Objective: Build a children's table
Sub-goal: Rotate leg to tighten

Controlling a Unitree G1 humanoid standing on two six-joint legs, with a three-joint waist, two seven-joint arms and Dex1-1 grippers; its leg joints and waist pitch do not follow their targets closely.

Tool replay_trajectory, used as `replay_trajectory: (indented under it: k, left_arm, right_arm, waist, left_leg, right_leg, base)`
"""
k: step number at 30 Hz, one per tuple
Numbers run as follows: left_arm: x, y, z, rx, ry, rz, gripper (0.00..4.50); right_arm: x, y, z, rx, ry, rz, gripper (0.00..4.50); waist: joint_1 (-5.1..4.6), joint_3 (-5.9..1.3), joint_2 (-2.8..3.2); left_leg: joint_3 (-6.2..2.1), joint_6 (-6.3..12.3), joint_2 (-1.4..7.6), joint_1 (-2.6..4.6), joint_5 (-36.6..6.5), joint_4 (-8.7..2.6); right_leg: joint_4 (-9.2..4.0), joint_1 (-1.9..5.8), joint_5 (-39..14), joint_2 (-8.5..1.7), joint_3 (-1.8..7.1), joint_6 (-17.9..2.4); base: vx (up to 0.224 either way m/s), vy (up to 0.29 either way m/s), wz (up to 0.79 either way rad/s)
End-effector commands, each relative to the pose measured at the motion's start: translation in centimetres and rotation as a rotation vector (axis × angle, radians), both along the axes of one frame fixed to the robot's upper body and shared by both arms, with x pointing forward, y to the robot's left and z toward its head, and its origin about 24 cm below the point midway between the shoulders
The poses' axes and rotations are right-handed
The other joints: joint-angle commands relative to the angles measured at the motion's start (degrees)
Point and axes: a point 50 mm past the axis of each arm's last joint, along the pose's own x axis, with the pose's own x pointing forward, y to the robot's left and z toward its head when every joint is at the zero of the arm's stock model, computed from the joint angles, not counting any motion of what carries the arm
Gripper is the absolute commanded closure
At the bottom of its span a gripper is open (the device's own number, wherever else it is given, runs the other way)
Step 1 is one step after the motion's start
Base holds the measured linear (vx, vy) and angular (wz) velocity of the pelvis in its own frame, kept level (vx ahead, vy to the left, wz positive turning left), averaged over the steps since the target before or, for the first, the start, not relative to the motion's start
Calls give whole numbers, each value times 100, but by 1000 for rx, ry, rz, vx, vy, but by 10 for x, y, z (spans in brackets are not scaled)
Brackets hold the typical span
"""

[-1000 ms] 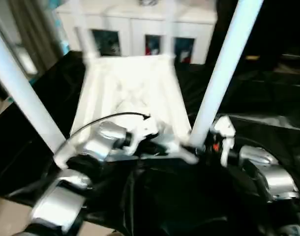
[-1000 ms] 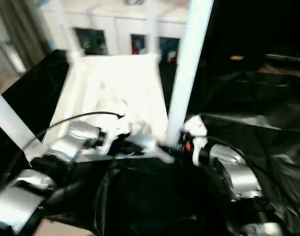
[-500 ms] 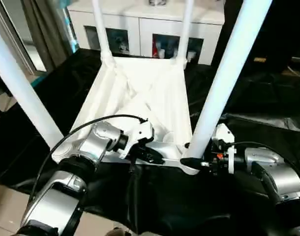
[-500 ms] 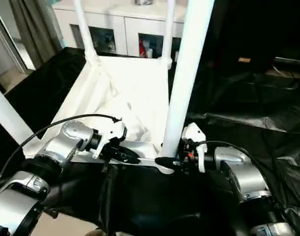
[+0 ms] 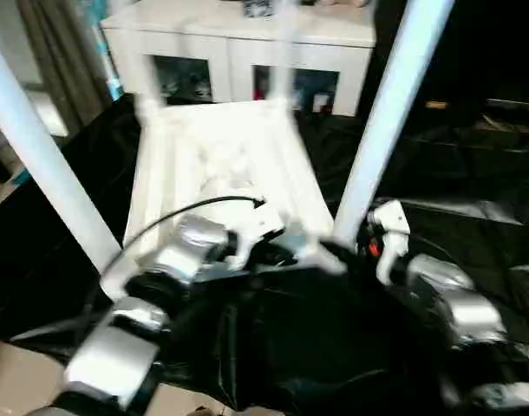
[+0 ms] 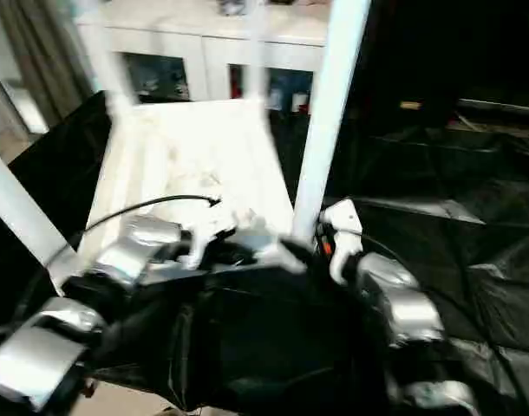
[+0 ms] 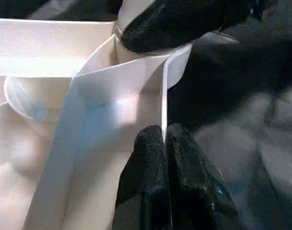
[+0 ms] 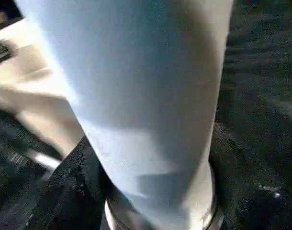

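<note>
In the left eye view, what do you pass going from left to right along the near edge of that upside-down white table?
Near-left leg → left pincer, pinching the table's near rim → near-right leg → right pincer at that leg's foot → black sheet.

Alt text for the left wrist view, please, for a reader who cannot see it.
Two black fingers of the left gripper pinch the thin edge of the white plastic table top beside a round corner socket; black sheeting lies beyond.
</note>
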Motion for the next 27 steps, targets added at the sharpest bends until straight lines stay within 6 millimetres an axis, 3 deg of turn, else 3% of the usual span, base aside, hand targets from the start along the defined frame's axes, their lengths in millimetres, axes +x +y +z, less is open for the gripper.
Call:
replay_trajectory:
  k: [1, 2, 5, 7, 9, 12, 14, 15, 16, 17, 19, 20, 22, 23, 24, 27]
  left_arm:
    - [8, -25, 16, -61, -65, 58, 450]
    - [8, -29, 17, -70, -67, 72, 450]
    - [6, -37, 17, -85, -79, 64, 450]
    - [3, -37, 16, -87, -78, 33, 450]
    - [1, -36, 15, -87, -74, 11, 450]
    - [0, -33, 14, -77, -74, -15, 450]
    - [-1, -29, 13, -71, -73, -29, 450]
    - [-1, -27, 12, -69, -72, -43, 450]
    - [-2, -24, 12, -68, -69, -48, 450]
    - [-2, -24, 12, -68, -69, -48, 450]
    - [-2, -23, 11, -67, -67, -54, 450]
    - [-2, -22, 11, -66, -68, -59, 450]
    - [-3, -22, 11, -66, -68, -69, 450]
    - [-3, -22, 11, -66, -68, -69, 450]
    - [-5, -22, 10, -71, -65, -86, 450]
    - [-6, -22, 11, -78, -69, -93, 450]
  right_arm:
    - [-11, 22, -32, -44, 140, -10, 192]
    - [-10, 27, -32, -34, 141, -27, 192]
    - [-8, 43, -29, 26, 125, -20, 122]
    - [-9, 48, -23, 83, 101, 21, 120]
    - [-10, 48, -19, 76, 80, 68, 87]
    - [-14, 41, -13, 74, 50, 154, 72]
    - [-21, 27, -8, 61, 32, 234, 72]
    - [-27, 11, -6, 16, 26, 288, 72]
    - [-33, -8, -3, -22, 32, 330, 72]
    - [-33, -8, -3, -22, 32, 330, 72]
    - [-40, -28, 2, -57, 41, 365, 72]
    - [-43, -37, 5, -67, 46, 373, 72]
    - [-48, -58, 13, -77, 54, 370, 72]
    - [-48, -58, 13, -77, 54, 370, 72]
    - [-53, -77, 24, -87, 55, 361, 72]
    - [-57, -86, 31, -84, 63, 359, 72]
  waist:
    - [-22, -277, -42]
    - [-26, -268, -30]
    - [-48, -267, -42]
    - [-42, -258, -41]
    - [-34, -271, -41]
    - [8, -297, -59]
    - [34, -300, -80]
    - [73, -311, -78]
    - [92, -316, -89]
    - [165, -325, -95]
    - [181, -340, -93]
    - [205, -340, -97]
    - [242, -349, -95]
    - [246, -348, -99]
    - [247, -329, -100]
    - [250, -318, -110]
  left_leg:
    - [-165, -143, 224, 155, -2382, -527]
    - [-170, -157, 227, 153, -2396, -533]
    - [-186, -150, 223, 150, -2489, -548]
    - [-190, -119, 226, 161, -2575, -554]
    - [-190, -97, 234, 146, -2490, -565]
    - [-167, 7, 248, 140, -2220, -562]
    - [-147, 110, 252, 127, -2008, -550]
    - [-117, 231, 258, 135, -1764, -520]
    - [-122, 257, 259, 132, -1678, -510]
    - [-100, 384, 279, 151, -1539, -477]
    - [-99, 535, 265, 83, -1190, -457]
    - [-96, 594, 274, 88, -1079, -443]
    - [-92, 681, 274, 81, -1030, -423]
    - [-94, 707, 271, 68, -1016, -420]
    - [-93, 715, 272, 67, -1141, -435]
    - [-104, 674, 282, 72, -1277, -445]
  right_leg:
    - [-558, 134, -2273, -227, 222, -992]
    - [-557, 128, -2305, -230, 220, -993]
    - [-593, 131, -2458, -231, 207, -895]
    - [-612, 117, -2564, -235, 210, -835]
    - [-601, 133, -2410, -231, 217, -835]
    - [-561, 169, -1913, -232, 232, -956]
    - [-533, 191, -1589, -231, 239, -1070]
    - [-504, 183, -1302, -239, 256, -1167]
    - [-501, 226, -1236, -237, 244, -1176]
    - [-481, 222, -1057, -240, 260, -1215]
    - [-411, 257, -733, -239, 252, -1317]
    - [-405, 262, -632, -237, 246, -1353]
    - [-391, 276, -604, -237, 237, -1384]
    - [-391, 284, -608, -240, 232, -1386]
    - [-431, 278, -859, -243, 223, -1352]
    - [-461, 269, -1208, -246, 219, -1295]
  base:
    - [0, 0, 0]
    - [0, 0, 0]
    - [0, 0, 0]
    - [0, 0, 0]
    - [0, 0, 0]
    - [0, 0, 0]
    - [0, 0, 0]
    - [0, 0, 0]
    - [0, 0, 0]
    - [0, 0, 0]
    - [0, 0, 0]
    - [0, 0, 0]
    - [0, 0, 0]
    - [0, 0, 0]
    - [0, 0, 0]
    - [0, 0, 0]
